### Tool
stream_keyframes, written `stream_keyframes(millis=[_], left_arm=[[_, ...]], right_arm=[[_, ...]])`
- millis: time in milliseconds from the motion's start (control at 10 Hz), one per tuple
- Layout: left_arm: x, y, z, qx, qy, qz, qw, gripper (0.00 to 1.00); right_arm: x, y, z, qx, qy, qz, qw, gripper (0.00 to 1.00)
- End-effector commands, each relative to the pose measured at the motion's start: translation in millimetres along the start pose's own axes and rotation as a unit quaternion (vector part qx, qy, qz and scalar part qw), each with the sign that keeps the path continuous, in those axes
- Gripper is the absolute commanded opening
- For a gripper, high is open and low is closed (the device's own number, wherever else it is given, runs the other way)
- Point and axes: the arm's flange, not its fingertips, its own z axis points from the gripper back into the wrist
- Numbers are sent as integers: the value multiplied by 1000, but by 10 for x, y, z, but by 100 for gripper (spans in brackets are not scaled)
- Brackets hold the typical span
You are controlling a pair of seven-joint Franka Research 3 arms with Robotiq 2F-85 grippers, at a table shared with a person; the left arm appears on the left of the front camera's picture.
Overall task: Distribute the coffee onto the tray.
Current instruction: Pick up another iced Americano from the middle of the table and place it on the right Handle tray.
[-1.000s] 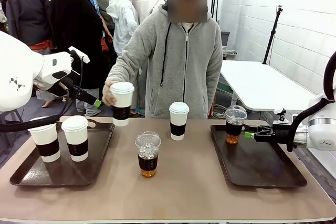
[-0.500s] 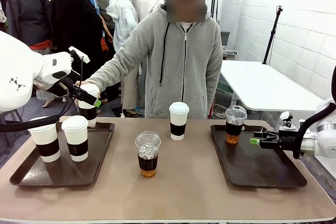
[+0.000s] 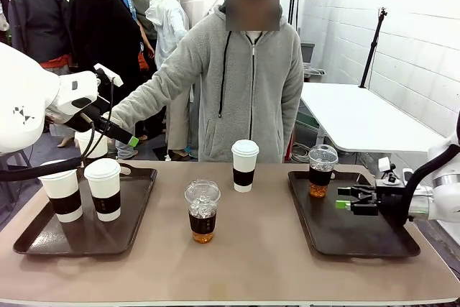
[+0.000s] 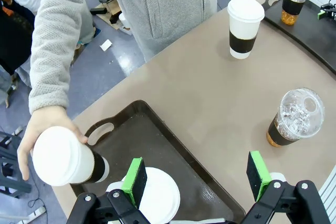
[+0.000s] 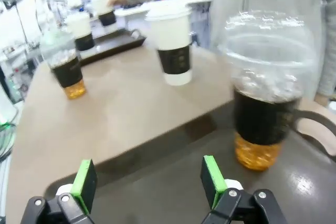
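Observation:
Two white lidded coffee cups [image 3: 63, 190] [image 3: 104, 188] stand on the left dark tray [image 3: 43, 239]. The person's hand [image 4: 31, 135] holds a third white cup [image 4: 65, 156] over that tray's far corner, just beyond my open left gripper [image 4: 197, 174], which hovers above the tray. Another white cup [image 3: 244, 165] and an iced coffee [image 3: 203, 211] stand mid-table. A second iced coffee [image 5: 268, 114] stands at the far end of the right tray [image 3: 359, 239]. My right gripper [image 5: 149, 182] is open and empty, a short way back from it.
The person in a grey hoodie [image 3: 248, 84] stands at the table's far edge, one arm stretched over to the left tray. A white side table [image 3: 359, 116] stands behind on the right. Bare brown tabletop [image 3: 251, 257] lies between the trays.
The person's hand has carried the white cup left and down to the left tray's far corner. My right gripper has drawn back from the iced coffee on the right tray.

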Motion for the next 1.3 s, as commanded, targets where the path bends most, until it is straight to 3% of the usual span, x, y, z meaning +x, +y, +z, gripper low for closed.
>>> stream_keyframes(millis=[0, 400, 800, 1100, 1200], left_arm=[[12, 19, -1, 0, 3, 2, 1000, 100], [12, 19, -1, 0, 3, 2, 1000, 100], [12, 19, -1, 0, 3, 2, 1000, 100], [12, 19, -1, 0, 3, 2, 1000, 100], [12, 19, -1, 0, 3, 2, 1000, 100]], right_arm=[[42, 221, -181, 36, 12, 27, 999, 100], [78, 454, -734, 56, 1, 62, 996, 100], [94, 733, -1162, 100, 19, 76, 992, 100], [71, 841, -1275, 107, 3, 84, 991, 100], [98, 743, -1264, 125, 19, 69, 990, 100]])
